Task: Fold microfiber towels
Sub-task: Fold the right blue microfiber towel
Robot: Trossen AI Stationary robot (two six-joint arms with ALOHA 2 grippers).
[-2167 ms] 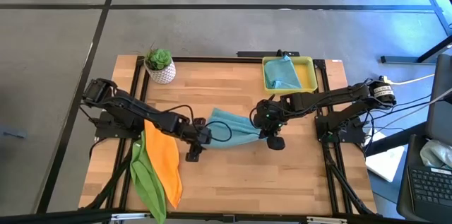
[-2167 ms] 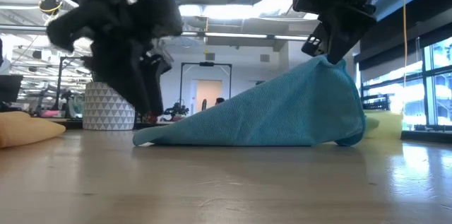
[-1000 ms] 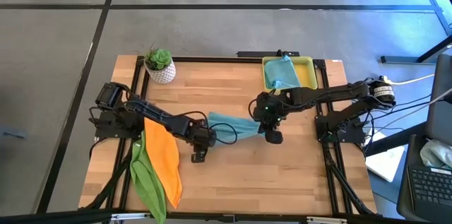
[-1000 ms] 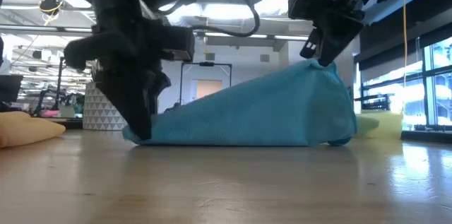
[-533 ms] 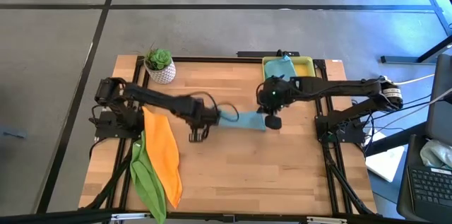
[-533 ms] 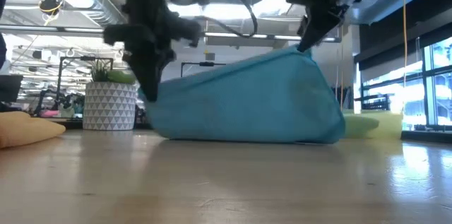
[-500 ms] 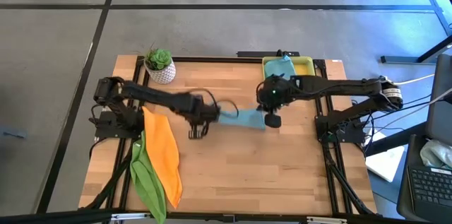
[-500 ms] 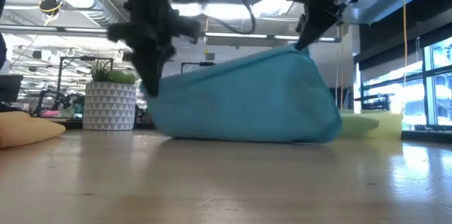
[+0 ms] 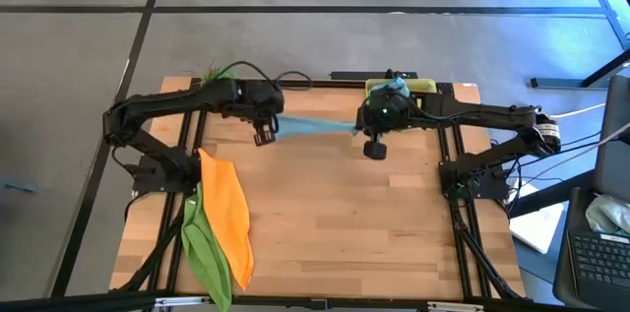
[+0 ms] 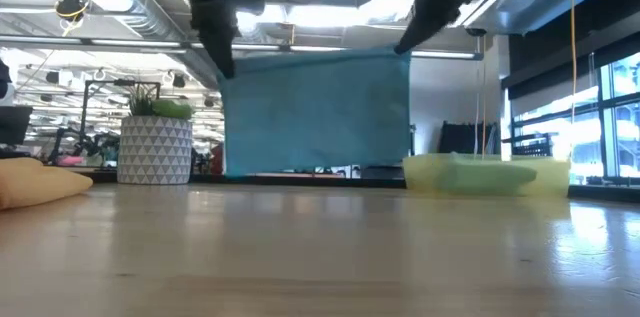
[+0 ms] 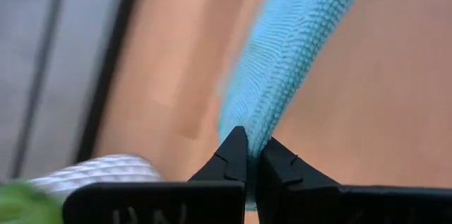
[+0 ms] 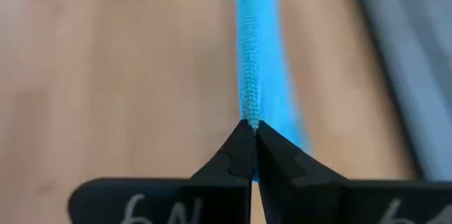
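Both arms are holding 1 soft teal microfiber towel (image 9: 317,126) up in the air near the far edge of the wooden desk (image 9: 325,233). The left claw (image 9: 264,136) is pinched tight on 1 upper corner, and the right claw (image 9: 366,131) is pinched tight on the other. In each wrist view the 2 dark fingers are meeting on a thin edge of the blue cloth, so nothing is slipping.

From the low view the towel is hanging as a flat rectangle, its top edge stretched almost level between the claws and its bottom edge appearing to hang just above the desk. I'd say they are keeping it taut like this so the wrinkles drop out and the cloth squares up before it is laid down for a fold.

The other cloths are waiting out of the way. The plain orange towel (image 9: 226,216) and the lime green towel (image 9: 207,253) are lying overlapped along the left side of the desk, well apart from the hanging one. A further teal cloth (image 9: 397,84) is sitting in the yellow rectangular tray (image 9: 426,85) at the far right corner, mostly hidden from above by the right arm. The small green plant in the white patterned pot (image 10: 155,147) is standing at the far left corner, just beside the left arm.
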